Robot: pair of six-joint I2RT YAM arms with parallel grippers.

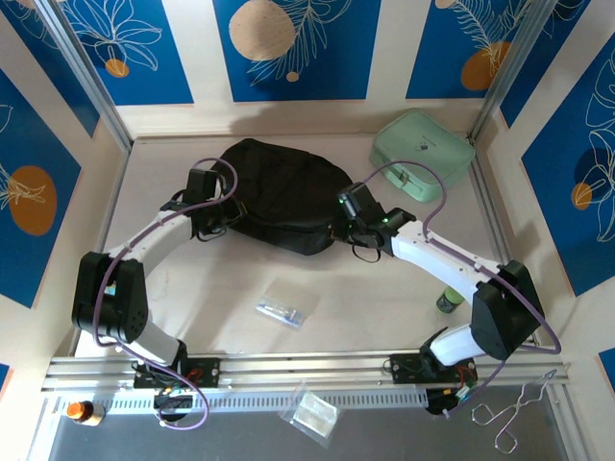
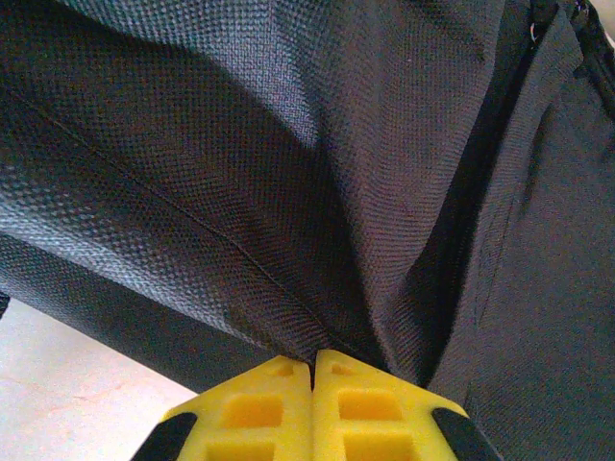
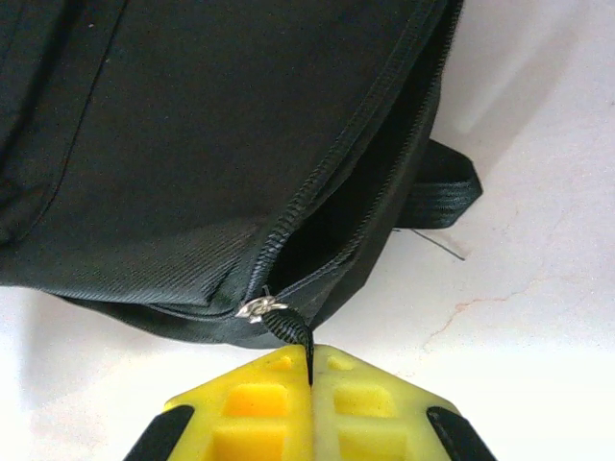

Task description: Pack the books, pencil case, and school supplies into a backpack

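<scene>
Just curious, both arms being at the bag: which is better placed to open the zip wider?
Right, probably: its jaws are shut on the zip pull; the left jaws only pinch backpack fabric.

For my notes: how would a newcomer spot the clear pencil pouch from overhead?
Start at the big black fabric backpack on the pale table. In front of it, towards the near edge, lies the small flat transparent plastic pouch on bare tabletop. Unlike the other clear bag down by the metal rail, it holds bluish items.
</scene>
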